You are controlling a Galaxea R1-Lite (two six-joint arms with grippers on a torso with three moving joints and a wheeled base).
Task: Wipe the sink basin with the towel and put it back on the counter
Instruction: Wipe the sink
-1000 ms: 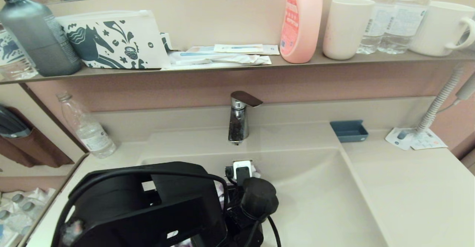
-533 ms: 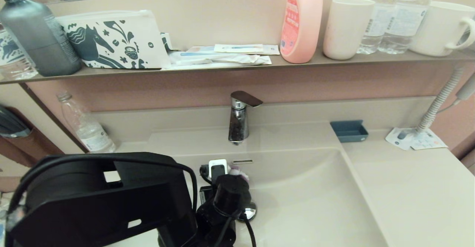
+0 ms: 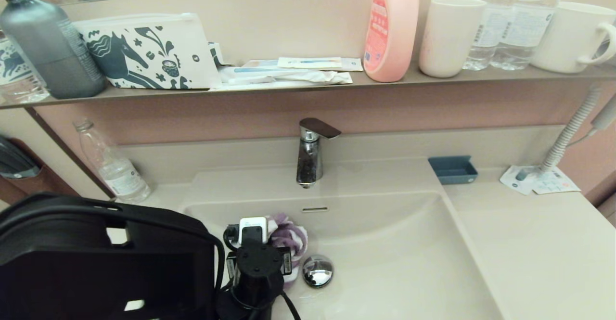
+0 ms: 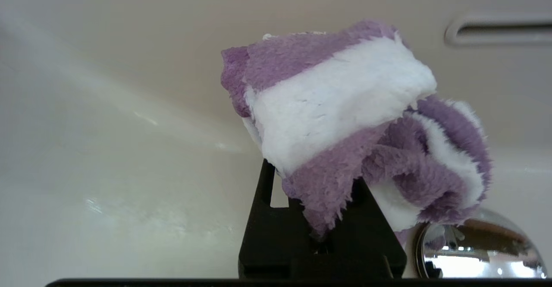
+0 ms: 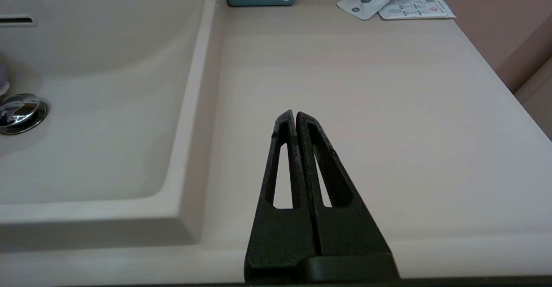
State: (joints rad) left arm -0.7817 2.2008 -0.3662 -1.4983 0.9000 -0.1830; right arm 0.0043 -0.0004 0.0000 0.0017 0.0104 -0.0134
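A bathroom vanity is seen from above, with a glossy beige sink basin (image 3: 394, 262) set into a matching beige table (image 3: 539, 248). The left gripper (image 4: 321, 218) is lowered into the basin, its black jaws closed on a bunched towel (image 4: 345, 118) with purple and white stripes. In the head view the towel (image 3: 288, 238) is seen inside the basin, against the floor near the back wall, just beside a round chrome drain plug (image 3: 317, 271) and below a small overflow slot (image 3: 314, 209). In the left wrist view the cloth is shown bulging out past the jaw tips, with the drain plug (image 4: 478, 252) close by and the overflow slot (image 4: 500, 29) on the wall behind. Much of the lower left of the head view is filled by the black body of the left arm. The right gripper (image 5: 294, 116) is held over the bare table to the right of the basin, its jaws pressed together with nothing between them. A chrome faucet (image 3: 310, 151) is mounted behind the basin. A small blue tray (image 3: 452, 170) is placed at the back of the table, to the right of the faucet, with flat paper sachets (image 3: 539, 180) further right. A clear plastic bottle (image 3: 113, 166) is stood at the far left. On a shelf (image 3: 288, 88) above, a horse-print pouch (image 3: 149, 53), a pink bottle (image 3: 391, 26) and a white cup (image 3: 447, 36) are lined up
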